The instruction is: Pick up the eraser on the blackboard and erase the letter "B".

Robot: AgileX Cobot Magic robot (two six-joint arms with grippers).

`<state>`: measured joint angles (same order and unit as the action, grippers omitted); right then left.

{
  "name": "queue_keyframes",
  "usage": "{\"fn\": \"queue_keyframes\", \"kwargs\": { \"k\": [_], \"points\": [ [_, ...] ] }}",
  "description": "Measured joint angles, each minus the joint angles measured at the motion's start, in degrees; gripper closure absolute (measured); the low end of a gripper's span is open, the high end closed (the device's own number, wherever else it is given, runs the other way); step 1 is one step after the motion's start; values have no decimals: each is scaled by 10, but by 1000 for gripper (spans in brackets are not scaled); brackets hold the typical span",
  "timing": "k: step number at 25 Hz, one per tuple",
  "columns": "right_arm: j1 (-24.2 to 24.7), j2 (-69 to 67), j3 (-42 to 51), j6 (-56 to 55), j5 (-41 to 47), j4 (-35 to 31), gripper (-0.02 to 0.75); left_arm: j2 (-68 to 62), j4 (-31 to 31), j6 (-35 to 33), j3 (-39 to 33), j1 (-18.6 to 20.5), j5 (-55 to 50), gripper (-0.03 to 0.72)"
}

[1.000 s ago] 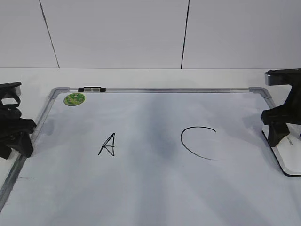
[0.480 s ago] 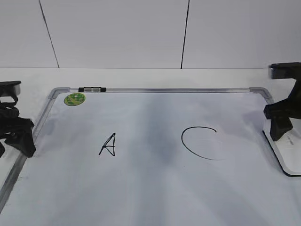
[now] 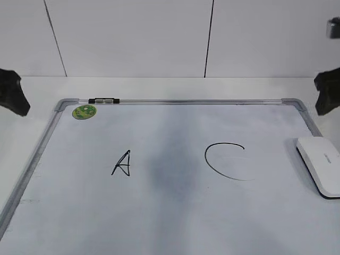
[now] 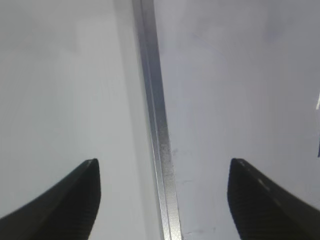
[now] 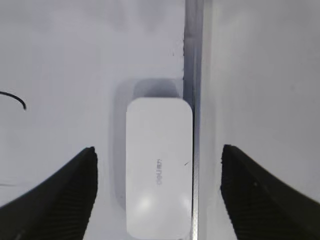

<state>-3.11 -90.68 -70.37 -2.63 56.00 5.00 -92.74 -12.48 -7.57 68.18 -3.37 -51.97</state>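
The eraser [image 3: 320, 163] is a white rounded block lying flat on the blackboard [image 3: 186, 101] against its right frame rail. It also shows in the right wrist view [image 5: 159, 170], below and between the jaws. My right gripper [image 5: 158, 149] is open, empty and raised above the eraser; it shows at the right edge of the exterior view [image 3: 328, 93]. My left gripper [image 4: 163, 162] is open and empty over the board's left frame rail [image 4: 159, 130], high at the left edge [image 3: 11, 98]. No letter "B" is in view. A grey smudge [image 3: 172, 164] lies between the "A" [image 3: 121, 163] and the "C" [image 3: 223, 160].
A round green sticker [image 3: 84, 111] sits in the board's far left corner. A small black and silver piece [image 3: 103, 100] rests on the far frame rail. The board lies on a white table with a white panelled wall behind.
Both arms have risen and drawn back toward the edges of the view. The right gripper has come up off the eraser, which stays lying by the right rail.
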Motion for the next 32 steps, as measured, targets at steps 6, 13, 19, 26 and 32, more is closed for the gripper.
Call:
{"fn": "queue_keyframes", "kwargs": {
  "k": [6, 13, 19, 26, 32],
  "points": [
    [0, 63, -57, 11, 5, -23, 142, 80, 30, 0, 62, 0, -22, 97],
    [0, 128, -109, 41, -5, -42, 143, 173, 51, 0, 91, 0, 15, 99],
    [0, 171, -154, 62, -9, -42, 143, 239, 53, 0, 94, 0, 73, 99],
    [0, 230, -165, 85, -21, -43, 143, 303, 54, -2, 94, 0, 85, 101],
    [0, 292, -168, 94, -18, -43, 143, 355, 55, -2, 94, 0, 81, 106]
  ]
}}
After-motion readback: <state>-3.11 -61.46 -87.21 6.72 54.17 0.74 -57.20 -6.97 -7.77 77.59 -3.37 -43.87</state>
